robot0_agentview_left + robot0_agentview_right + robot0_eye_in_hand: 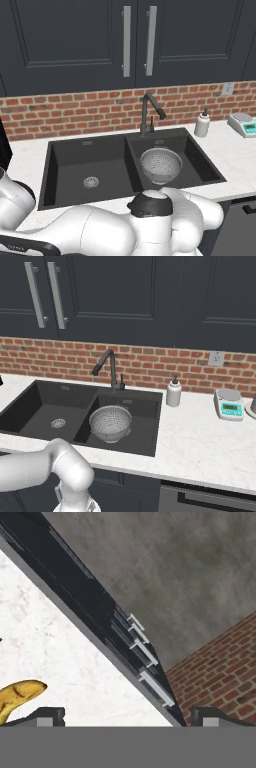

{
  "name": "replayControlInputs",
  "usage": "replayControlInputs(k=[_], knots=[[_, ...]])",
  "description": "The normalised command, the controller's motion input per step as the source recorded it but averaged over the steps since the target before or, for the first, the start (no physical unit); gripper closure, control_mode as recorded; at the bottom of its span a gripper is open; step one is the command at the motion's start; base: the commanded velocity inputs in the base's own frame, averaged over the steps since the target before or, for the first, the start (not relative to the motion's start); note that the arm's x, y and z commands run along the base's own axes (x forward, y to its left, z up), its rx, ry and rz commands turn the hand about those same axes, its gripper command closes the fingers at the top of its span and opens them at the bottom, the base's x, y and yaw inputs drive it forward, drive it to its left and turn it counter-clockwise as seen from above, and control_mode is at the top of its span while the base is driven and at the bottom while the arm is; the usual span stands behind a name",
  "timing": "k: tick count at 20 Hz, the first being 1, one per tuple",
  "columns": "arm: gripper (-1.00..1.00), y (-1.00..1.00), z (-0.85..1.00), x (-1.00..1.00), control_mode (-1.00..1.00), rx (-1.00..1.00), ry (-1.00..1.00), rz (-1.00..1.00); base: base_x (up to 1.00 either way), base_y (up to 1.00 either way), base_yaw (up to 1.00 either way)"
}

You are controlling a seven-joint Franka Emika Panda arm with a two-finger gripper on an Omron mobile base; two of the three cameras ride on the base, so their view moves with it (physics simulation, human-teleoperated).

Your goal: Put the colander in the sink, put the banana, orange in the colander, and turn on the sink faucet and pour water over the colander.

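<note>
The silvery colander [161, 165] [110, 423] sits upright in the right basin of the black sink [75, 160] [40, 401]. It holds nothing. The dark gooseneck sink faucet [150, 112] [107, 368] stands behind the divider, and no water runs from it. In the hand view, one end of the yellow banana [19, 696] lies on a white counter [60, 657], just beside the left fingertip [47, 716]. My gripper [129, 719] is open, with its fingertips far apart and nothing between them. The orange is out of view.
A white soap bottle [202, 124] [173, 392] and a kitchen scale [243, 124] [229, 403] stand on the counter right of the sink. Dark cabinets [75, 35] hang above the brick backsplash. In the hand view, dark drawer fronts with silver handles [145, 652] border the counter.
</note>
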Motion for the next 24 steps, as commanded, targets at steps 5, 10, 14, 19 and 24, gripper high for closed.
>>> replayControlInputs(k=[5,10,14,19,24], knots=[[-1.00,0.13,-0.12,0.02,-1.00,0.03,0.00,0.00,0.00,0.00,0.00],[-1.00,0.06,-0.06,0.17,-1.00,0.05,-0.03,-0.02,0.00,0.00,0.00],[-1.00,0.04,-0.09,0.22,-1.00,0.05,-0.01,-0.01,0.00,0.00,0.00],[-1.00,0.27,-0.17,0.20,-1.00,0.01,0.00,0.00,0.00,0.00,0.00],[-1.00,0.38,-0.12,0.24,-1.00,0.00,0.00,0.00,0.00,0.00,0.00]])
